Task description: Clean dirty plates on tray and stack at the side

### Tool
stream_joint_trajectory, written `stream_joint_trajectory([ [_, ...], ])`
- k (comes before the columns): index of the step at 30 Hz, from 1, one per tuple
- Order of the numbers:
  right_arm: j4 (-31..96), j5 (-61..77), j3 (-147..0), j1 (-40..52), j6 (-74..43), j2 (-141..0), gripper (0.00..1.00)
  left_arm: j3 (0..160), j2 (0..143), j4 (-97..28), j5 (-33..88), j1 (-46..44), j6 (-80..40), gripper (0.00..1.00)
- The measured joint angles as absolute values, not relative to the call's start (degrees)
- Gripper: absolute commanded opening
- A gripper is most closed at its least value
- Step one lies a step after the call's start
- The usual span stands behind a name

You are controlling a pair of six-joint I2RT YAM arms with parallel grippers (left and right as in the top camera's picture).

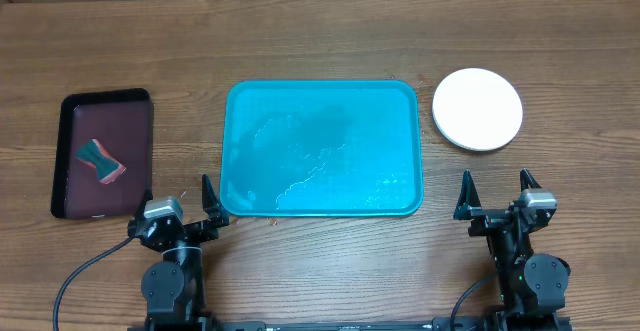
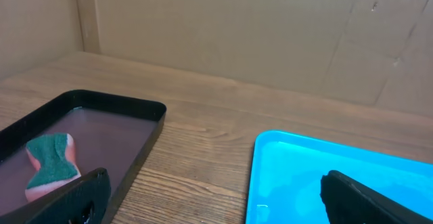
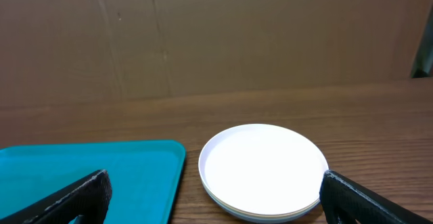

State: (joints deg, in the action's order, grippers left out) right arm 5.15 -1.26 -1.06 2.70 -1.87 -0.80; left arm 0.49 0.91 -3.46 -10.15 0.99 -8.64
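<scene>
The turquoise tray (image 1: 320, 151) lies in the middle of the table with nothing on it, its surface wet and streaky. To its right sits a stack of plates (image 1: 478, 109), a clean white one on top; in the right wrist view the stack of plates (image 3: 262, 170) shows further rims beneath. My left gripper (image 1: 180, 199) is open at the near edge, by the tray's front left corner (image 2: 270, 176). My right gripper (image 1: 496, 191) is open too, in front of the plates, nothing between its fingers.
A dark maroon tray (image 1: 104, 153) lies at the left with a green and pink sponge (image 1: 100, 161) in it; the sponge (image 2: 51, 166) also shows in the left wrist view. A cardboard wall stands behind the table.
</scene>
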Motion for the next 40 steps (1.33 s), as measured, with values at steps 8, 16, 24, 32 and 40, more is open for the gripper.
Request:
stream_joint_trajectory([
  [8,5.19,-1.28,-1.06,2.7,-1.87,-0.8,1.0,0.49,0.91,-3.46,-10.15,0.99,-8.64,1.0],
  [16,5.13,-1.26,-1.06,2.7,-1.89,-0.8,1.0,0.49,0.91,-3.46,-10.15,0.97,-8.64,1.0],
  [24,5.19,-1.28,-1.06,2.72,-1.87,-0.8,1.0,0.49,0.91,-3.46,-10.15,0.99,-8.64,1.0],
  [32,5.15,-1.28,-1.06,2.72,-1.89,-0.8,1.0,0.49,0.91,-3.46,-10.15,0.99,-8.64,1.0],
  [40,5.17,-1.26,-1.06,2.7,-1.89,-0.8,1.0,0.49,0.91,-3.46,-10.15,0.99,-8.64,1.0],
])
